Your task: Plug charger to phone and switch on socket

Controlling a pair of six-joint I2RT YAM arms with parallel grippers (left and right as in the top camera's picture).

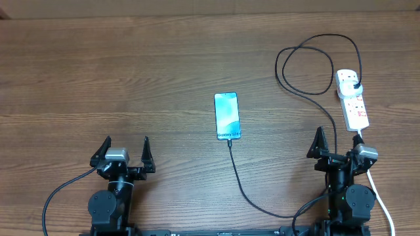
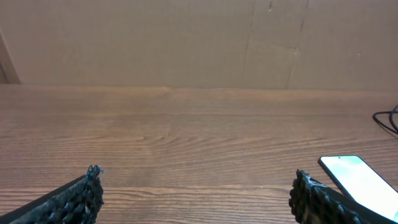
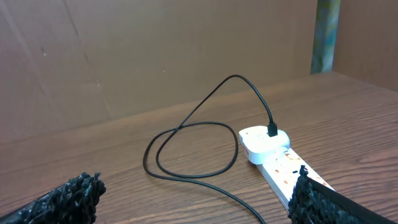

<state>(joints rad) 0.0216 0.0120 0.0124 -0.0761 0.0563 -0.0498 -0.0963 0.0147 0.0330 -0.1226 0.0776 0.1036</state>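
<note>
phone (image 1: pixel 227 116) lies flat, screen up and lit, near the middle of the wood table (image 1: pixel 131 72), long side running away from the robot. charger (image 1: pixel 244 187) – thin black cable – meets the phone's near short edge with its tip touching it; cannot tell if it is fully seated. from there the cable runs toward the robot and to the right and passes by the right arm's base. it then goes up beside the socket (image 1: pixel 352 99), makes a loose loop and ends at a white block (image 3: pixel 263 144) on the socket's far end, black end stuck into the top of it. socket is at the far right of the table, a white strip with red marks, lying slightly slanted. its thick white cord (image 1: pixel 379 190) leaves the near end and runs off past the right arm. switch position too small to tell.

left gripper (image 1: pixel 126 144) sits at near left, well apart from the phone, jaws spread wide, nothing between them. in its wrist view the dark fingers (image 2: pixel 84 193) frame bare wood, with the phone's corner at lower right. right gripper (image 1: pixel 339 143) is at near right by the socket's near end, jaws also spread wide and empty – from above one finger overlaps the strip's near end, contact cannot be told. cardboard wall (image 2: pixel 186 43) stands behind the table.
</note>
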